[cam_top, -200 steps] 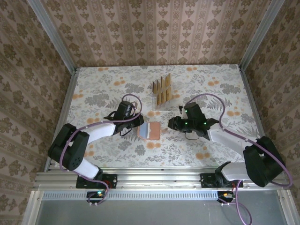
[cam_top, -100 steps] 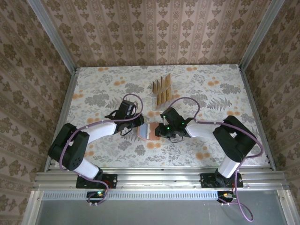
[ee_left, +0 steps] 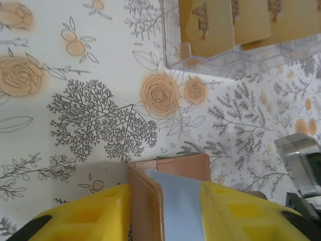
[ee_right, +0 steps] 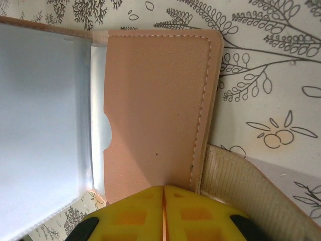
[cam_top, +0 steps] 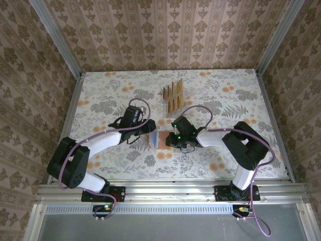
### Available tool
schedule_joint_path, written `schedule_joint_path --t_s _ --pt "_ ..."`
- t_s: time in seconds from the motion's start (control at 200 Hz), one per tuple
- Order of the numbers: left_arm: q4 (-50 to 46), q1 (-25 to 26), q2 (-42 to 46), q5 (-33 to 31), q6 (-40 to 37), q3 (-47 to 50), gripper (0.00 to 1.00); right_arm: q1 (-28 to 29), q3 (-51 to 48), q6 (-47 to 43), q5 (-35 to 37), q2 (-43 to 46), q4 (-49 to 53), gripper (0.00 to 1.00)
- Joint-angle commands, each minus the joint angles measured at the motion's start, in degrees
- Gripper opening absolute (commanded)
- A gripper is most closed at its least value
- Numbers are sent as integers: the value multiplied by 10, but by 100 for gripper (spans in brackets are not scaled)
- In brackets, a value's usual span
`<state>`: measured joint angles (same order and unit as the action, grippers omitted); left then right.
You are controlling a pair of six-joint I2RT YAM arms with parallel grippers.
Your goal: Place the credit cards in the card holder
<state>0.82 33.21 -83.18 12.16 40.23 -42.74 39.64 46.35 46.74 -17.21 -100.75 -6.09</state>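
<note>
The card holder (cam_top: 159,139) is a reddish-brown wallet lying partly open on the flowered table between the two arms. My left gripper (cam_top: 149,128) is at its left side. In the left wrist view the yellow jaws of this gripper (ee_left: 165,193) stand apart, with the wallet's raised flap (ee_left: 145,201) and a grey clear pocket between them. My right gripper (ee_right: 163,190) is shut, its pads pinching the near edge of the wallet's right flap (ee_right: 155,100). The credit cards (cam_top: 172,94) are tan and stand in a clear stand behind the wallet; they also show in the left wrist view (ee_left: 210,22).
The clear stand (ee_left: 225,63) sits close behind the wallet, toward the middle back of the table. A tan ribbed strip (ee_right: 241,181) shows beside the wallet's right edge. Patterned walls (cam_top: 160,35) close the table in at the back and both sides.
My right gripper came down and a little left to the wallet and shut on its right flap. The left gripper's jaws have spread. The wallet looks narrower from above.
</note>
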Motion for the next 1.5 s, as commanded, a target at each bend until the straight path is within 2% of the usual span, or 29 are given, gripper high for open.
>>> schedule_joint_path --t_s 0.0,0.675,0.99,1.15,1.36,1.495 --pt "-8 -10 16 8 -12 9 40 -4 -14 7 23 -23 5 11" --pt "39 -21 20 31 8 29 0 -5 -17 9 23 -35 -2 11" --pt "143 0 -5 59 84 57 0 -4 -4 6 16 -52 -2 10" --pt "120 1 -8 27 84 63 0 -9 0 -4 16 -41 19 11" --pt "59 -3 22 -38 73 68 0 -24 2 -39 33 31 83 19" --pt "53 -3 30 -50 72 71 0 -41 8 -61 49 81 133 20"
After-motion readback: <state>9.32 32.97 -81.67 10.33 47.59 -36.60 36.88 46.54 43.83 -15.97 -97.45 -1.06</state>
